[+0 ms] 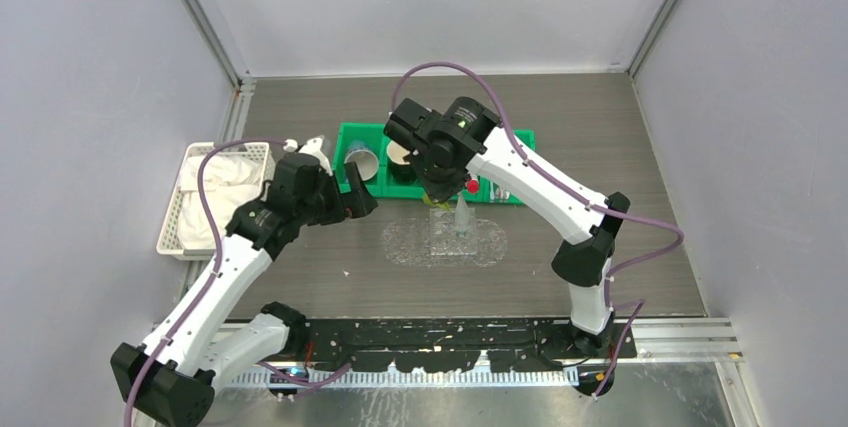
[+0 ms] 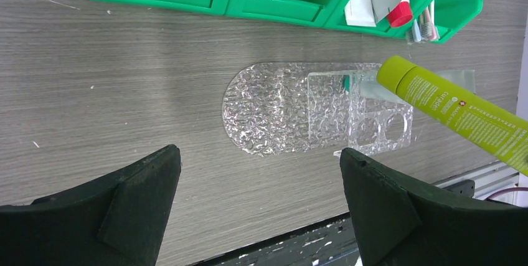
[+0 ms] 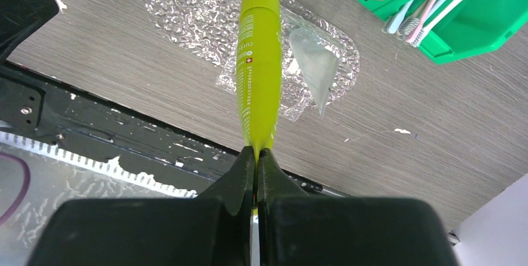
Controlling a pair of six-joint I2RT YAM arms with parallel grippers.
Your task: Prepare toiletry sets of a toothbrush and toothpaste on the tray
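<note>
Grey bench (image 2: 124, 91), glittery tray (image 2: 268, 110) under a yellow-green tube (image 3: 258, 60)
Right wrist view alone shows right tool (image 3: 256, 154) pinching its flat end; left tool (image 2: 258, 157) gapes wide

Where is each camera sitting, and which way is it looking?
Top camera: high up behind the robot, looking down at tray, green bin, left arm, right arm.
Left wrist: on the left arm, looking down at the tray; open left gripper at the bottom.
Right wrist: on the right arm, looking down past the right gripper, shut on a yellow-green tube.
Shared: both wrist views show tube, tray and bin.
</note>
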